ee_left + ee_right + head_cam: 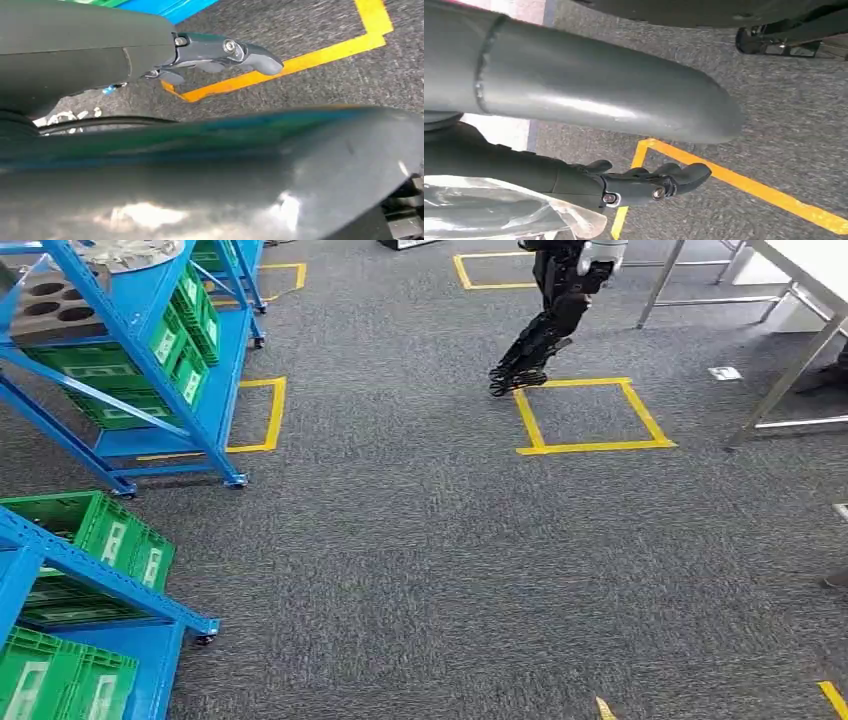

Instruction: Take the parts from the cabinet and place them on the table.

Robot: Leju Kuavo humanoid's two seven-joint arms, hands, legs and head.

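Note:
The blue cabinet stands at the left with green bins on its shelves and a grey holed tray up top. The white table is at the far right. My left hand hangs over the carpet with its fingers stretched out and nothing in them. My right hand also hangs above the floor. A part in a clear plastic bag lies against its fingers and is carried with it. How the fingers grip the bag is hidden.
Grey carpet with yellow taped squares lies between cabinet and table. A dark jointed limb reaches in from the top edge to one square's corner. The table's metal legs stand at the right. Tape corners lie under both hands.

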